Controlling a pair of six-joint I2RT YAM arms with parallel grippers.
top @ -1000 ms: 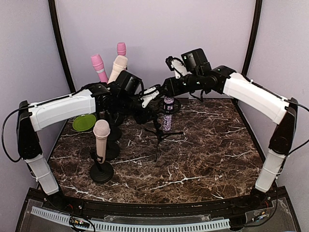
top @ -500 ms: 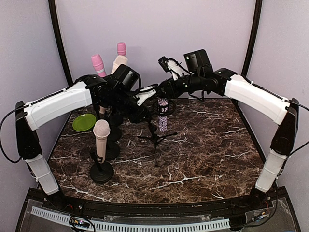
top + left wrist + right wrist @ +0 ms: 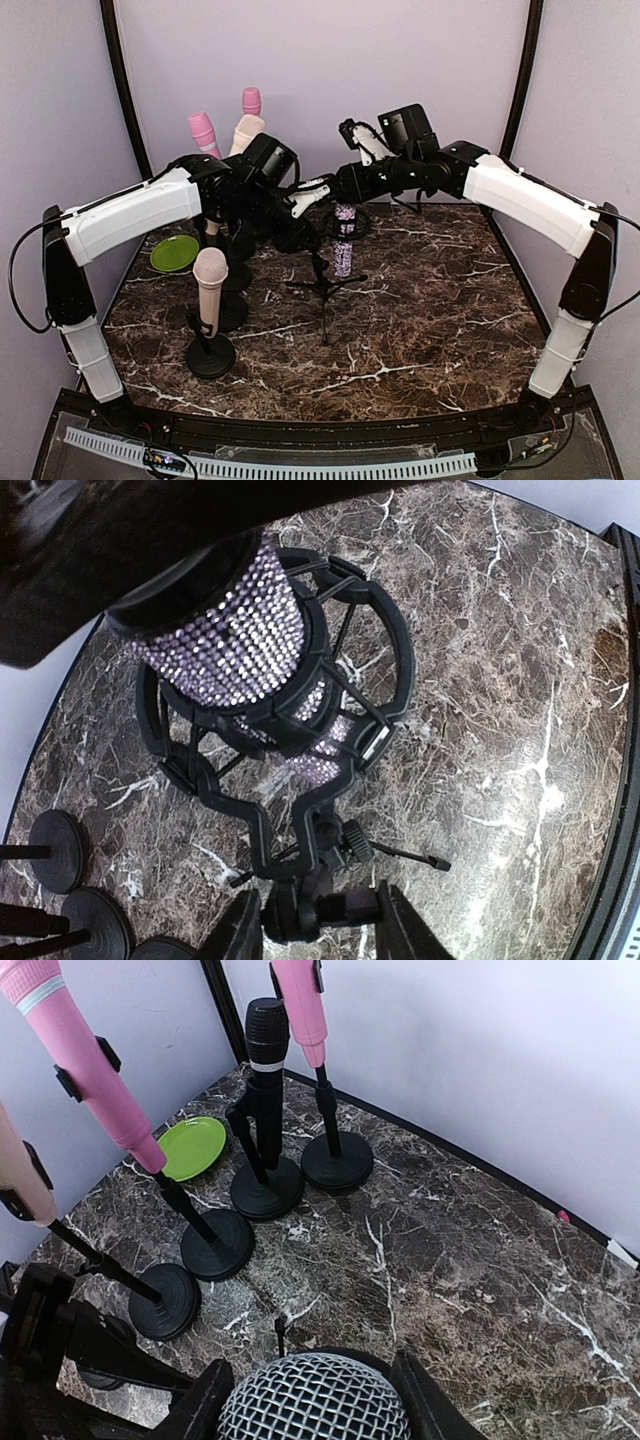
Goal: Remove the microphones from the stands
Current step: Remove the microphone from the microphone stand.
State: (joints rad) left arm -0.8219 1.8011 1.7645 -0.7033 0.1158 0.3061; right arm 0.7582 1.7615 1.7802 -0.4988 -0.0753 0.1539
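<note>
The microphone (image 3: 344,243) has a purple rhinestone body (image 3: 228,630) and a silver mesh head (image 3: 315,1400). It sits upright in a black shock mount (image 3: 372,670) on a small tripod stand (image 3: 322,288) at mid-table. My right gripper (image 3: 315,1412) is shut on the microphone's head from above, and it also shows in the top view (image 3: 342,188). My left gripper (image 3: 320,920) is partly open around the stand's neck joint (image 3: 300,905) just below the mount, and it also shows in the top view (image 3: 303,236). The microphone's body still passes through the mount's rings.
Several other microphones stand on round black bases at the left: a beige one (image 3: 210,285), pink ones (image 3: 203,135) (image 3: 70,1040) and a black one (image 3: 266,1040). A green plate (image 3: 175,253) lies at the far left.
Both grippers, with the microphone and stand, shifted a little left, and the right one then eased back right. The left arm's elbow rose. The right grip is unchanged; the left gripper is opening slightly.
</note>
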